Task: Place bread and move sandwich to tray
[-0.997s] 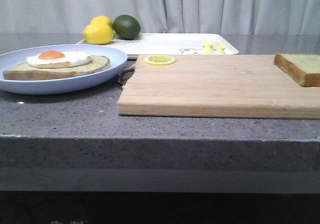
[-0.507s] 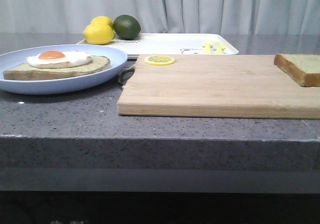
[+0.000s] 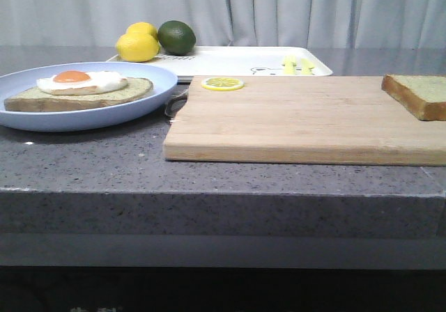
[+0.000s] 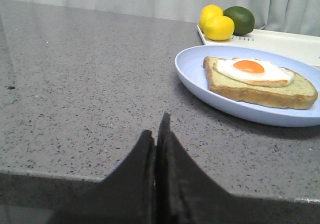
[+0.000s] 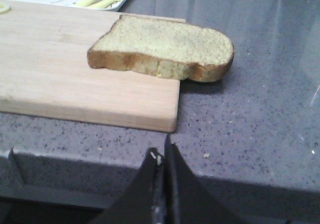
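The sandwich [image 3: 80, 91], a brown-crusted slice topped with a fried egg, lies on a round pale blue plate [image 3: 150, 103] at the table's left; it shows again in the left wrist view [image 4: 260, 81]. The plain bread [image 3: 420, 92] rests on the right end of the cutting board and overhangs its corner [image 5: 165, 51]. The white tray [image 3: 237, 60] sits at the back. My left gripper [image 4: 157, 129] is shut and empty, low at the table's front edge, short of the plate. My right gripper [image 5: 161, 151] is shut and empty, near the front edge before the bread. Neither gripper appears in the front view.
A wooden cutting board [image 3: 300, 120] takes up the middle and right, with a lemon slice [image 3: 222, 83] at its back left corner. Two lemons [image 3: 138, 46] and an avocado [image 3: 176, 37] stand at the tray's left end. Yellow cutlery [image 3: 296, 65] lies in the tray. Curtains hang behind.
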Robot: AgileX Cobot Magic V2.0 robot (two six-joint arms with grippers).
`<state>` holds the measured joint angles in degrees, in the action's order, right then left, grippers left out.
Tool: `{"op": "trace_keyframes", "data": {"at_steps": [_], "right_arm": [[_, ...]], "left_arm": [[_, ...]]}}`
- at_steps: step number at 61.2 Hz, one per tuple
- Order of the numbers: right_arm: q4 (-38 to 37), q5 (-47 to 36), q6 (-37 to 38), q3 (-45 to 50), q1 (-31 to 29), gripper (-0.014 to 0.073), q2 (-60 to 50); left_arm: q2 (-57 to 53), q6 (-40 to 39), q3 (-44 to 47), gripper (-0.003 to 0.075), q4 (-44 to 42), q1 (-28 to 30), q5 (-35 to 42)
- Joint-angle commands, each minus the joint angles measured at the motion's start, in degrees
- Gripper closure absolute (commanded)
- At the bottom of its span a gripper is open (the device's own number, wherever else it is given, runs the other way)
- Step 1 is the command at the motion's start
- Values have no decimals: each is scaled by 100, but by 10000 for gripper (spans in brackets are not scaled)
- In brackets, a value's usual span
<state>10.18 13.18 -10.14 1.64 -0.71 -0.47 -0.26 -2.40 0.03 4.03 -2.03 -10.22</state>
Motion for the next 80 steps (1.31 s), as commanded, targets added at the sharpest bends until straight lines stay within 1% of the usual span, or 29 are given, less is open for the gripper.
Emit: {"op": "trace_keyframes", "data": {"at_steps": [1,5,18,22,28,34,36,39,45,48,54,61,69,75,80], "right_arm": [[254,-802,-19,-27,-23,704,-114],[280,-917,-19,-27,-23,704,-114],[280,-927,-19,-27,-23,704,-114],[303,-926,-19,-27,-23,704,-114],[303,-1028,-19,-32,-23,704,-114],[303,-1478,-19,-92,-23,704,-114],[303,-1548,-19,-148,-23,704,-114],[303,-1582,-19,-317,-23,704,-114],[303,-1475,-19,-695,-23,704,-87],[303,-1241,-19,-1033,-23,704,-32],[303,-630,-19,-1778,-23,704,308],[303,39,-19,-2638,-23,704,1095],[309,711,-19,-3536,-23,704,2215],[309,821,-19,-3914,-23,704,2823],[309,775,-19,-4045,-23,704,3132]], "left_arm": [[-111,3,27,738,66,4,565],[-111,3,27,738,66,4,606],[-111,3,27,738,66,4,644],[-111,3,27,738,66,4,795],[-111,3,27,738,66,-7,1321],[-111,3,-3,738,66,-7,2155],[-111,3,-59,738,66,-7,2298],[-111,3,-205,738,66,-7,2315],[-75,3,-568,738,66,-7,2260],[-19,3,-814,738,66,-7,2153],[330,3,-1466,738,66,-7,1483],[1194,3,-2145,738,43,-7,829],[2413,3,-2848,738,3,-7,371],[3237,3,-3215,738,3,-7,319],[3664,3,-3402,738,3,-7,331]]}}
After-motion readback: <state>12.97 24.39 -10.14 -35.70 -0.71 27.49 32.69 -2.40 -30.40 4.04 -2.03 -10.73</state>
